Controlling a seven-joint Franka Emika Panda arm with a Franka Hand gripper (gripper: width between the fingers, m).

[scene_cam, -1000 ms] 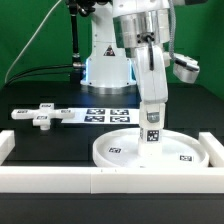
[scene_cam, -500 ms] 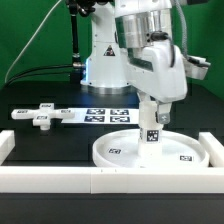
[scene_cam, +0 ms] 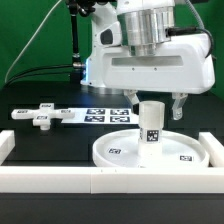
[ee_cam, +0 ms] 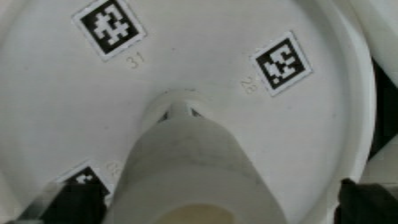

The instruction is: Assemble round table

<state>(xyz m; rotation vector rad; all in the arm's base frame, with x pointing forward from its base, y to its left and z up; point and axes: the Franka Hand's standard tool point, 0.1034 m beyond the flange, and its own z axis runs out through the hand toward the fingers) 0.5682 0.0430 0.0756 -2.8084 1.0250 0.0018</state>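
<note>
Clock directions are read in the exterior view, centred on the disc, 6 o'clock towards the camera.

- Nearest, at 6: a long white rail [scene_cam: 60, 180] runs across the front of the black table [scene_cam: 30, 135]. Short rail ends rise at both sides.
- Just behind the rail: the large rimmed disc [scene_cam: 125, 158] lies flat on the table. It has small tags on its floor at about 8 [scene_cam: 113, 151] and 4 [scene_cam: 185, 157].
- The thick post [scene_cam: 150, 125] stands upright on the disc, near the centre and a bit towards 12. A tag [scene_cam: 151, 134] on its side faces the camera.
- The gripper [scene_cam: 156, 109] hangs straight over the post, pointing down.
- Its fingers [scene_cam: 178, 104] are spread wide, one on each side of the post top, with a clear gap only on the right and no contact. It holds nothing.
- The wrist view agrees. The post [ee_cam: 192, 160] rises up the middle from the disc floor [ee_cam: 196, 60], with dark fingertips [ee_cam: 365, 196] well apart at either side. Two disc tags [ee_cam: 111, 25] [ee_cam: 281, 62] lie beyond the post's foot.
- At 11, behind the disc: the marker board [scene_cam: 105, 115] lies flat on the table.
- At 10, well apart from the disc: the cross-shaped piece [scene_cam: 40, 116] lies on the table, just beside the marker board's end.
- Farthest, at 12: the arm's base [scene_cam: 100, 60].
</note>
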